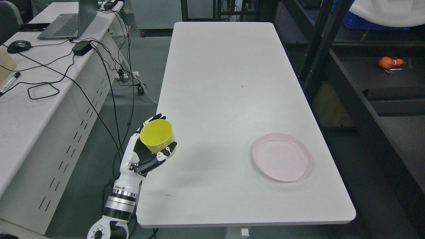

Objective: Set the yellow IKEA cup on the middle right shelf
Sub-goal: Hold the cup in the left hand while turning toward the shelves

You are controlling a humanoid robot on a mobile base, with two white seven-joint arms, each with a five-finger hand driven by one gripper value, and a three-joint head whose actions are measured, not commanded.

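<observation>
Holding the yellow cup (157,136) lifted at lower left of the frame, left hand (146,156) fingers wrapping around its wall, just off the white table (225,83) edge. Pickup looking done; carrying to the dark shelving (382,86) at right still remaining. Cup appearing empty. Pink plate (282,161) at lower right likewise sitting empty.

- Cup (157,136) is showing plain yellow.
- Plate (282,161) is showing pale pink.
- Desk (225,83) is showing plain white.
- Left hand (146,156) is showing white with black fingers (157,118).
- Shelf (365,76) is showing black.
</observation>
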